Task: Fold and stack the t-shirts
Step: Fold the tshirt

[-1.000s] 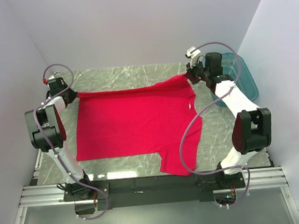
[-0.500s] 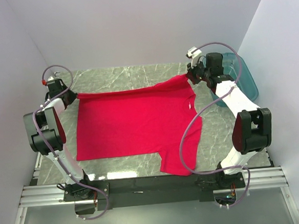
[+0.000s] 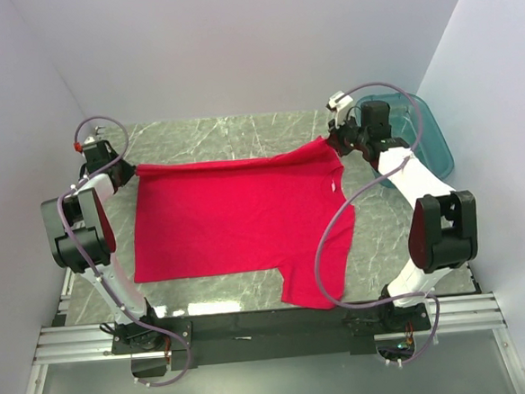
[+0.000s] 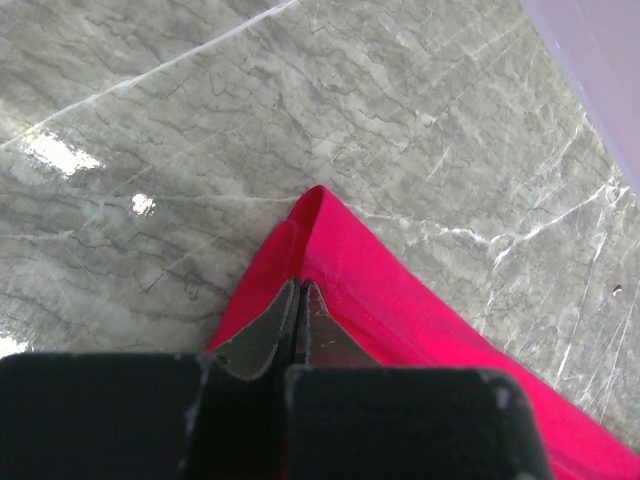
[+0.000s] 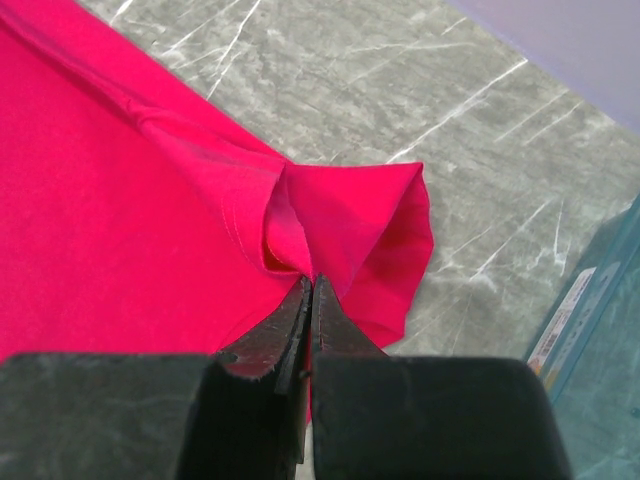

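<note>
One bright red t-shirt (image 3: 237, 217) lies spread on the grey marble table, neck to the right, one sleeve hanging toward the near edge. My left gripper (image 3: 121, 168) is shut on the shirt's far left corner (image 4: 330, 250), jaws pinched together on the cloth. My right gripper (image 3: 335, 141) is shut on the far right sleeve (image 5: 350, 220), which is bunched and folded at the fingertips (image 5: 300, 310). The far edge of the shirt runs stretched between both grippers.
A teal see-through tub (image 3: 425, 136) stands at the far right, just behind my right arm; its edge shows in the right wrist view (image 5: 600, 330). Grey walls close in on the left, back and right. A metal rail (image 3: 263, 328) runs along the near edge.
The left gripper has barely moved and the right has sunk slightly, with the cloth in them. The far right sleeve is a little lower and the far edge lies about the same.
</note>
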`<state>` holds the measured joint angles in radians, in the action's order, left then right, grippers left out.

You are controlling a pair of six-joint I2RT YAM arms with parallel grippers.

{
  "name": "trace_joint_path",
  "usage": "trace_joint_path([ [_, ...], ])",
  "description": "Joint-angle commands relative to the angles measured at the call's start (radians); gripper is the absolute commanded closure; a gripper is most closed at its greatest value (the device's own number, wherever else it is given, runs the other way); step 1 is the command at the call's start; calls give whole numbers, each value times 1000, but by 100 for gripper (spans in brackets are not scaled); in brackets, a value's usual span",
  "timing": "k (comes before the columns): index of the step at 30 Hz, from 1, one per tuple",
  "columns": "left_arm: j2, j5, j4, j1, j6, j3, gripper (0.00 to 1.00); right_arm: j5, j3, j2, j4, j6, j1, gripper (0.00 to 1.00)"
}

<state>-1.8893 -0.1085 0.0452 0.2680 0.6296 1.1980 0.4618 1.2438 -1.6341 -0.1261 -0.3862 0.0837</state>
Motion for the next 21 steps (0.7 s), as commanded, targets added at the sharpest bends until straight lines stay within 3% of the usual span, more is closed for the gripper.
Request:
trace_joint_path([
  [1, 56, -2, 39, 8, -13, -14, 100, 14, -10, 76, 43, 4, -12, 100],
  [17, 110, -7, 50, 7, -13, -97, 99, 9, -37, 79, 42, 3, -16, 100],
  [19, 122, -8, 36, 7, -14, -103, 94, 9, -44, 82, 42, 1, -16, 100],
  [21, 137, -7, 28, 8, -13, -127, 72, 5, -49, 80, 42, 0, -18, 100],
])
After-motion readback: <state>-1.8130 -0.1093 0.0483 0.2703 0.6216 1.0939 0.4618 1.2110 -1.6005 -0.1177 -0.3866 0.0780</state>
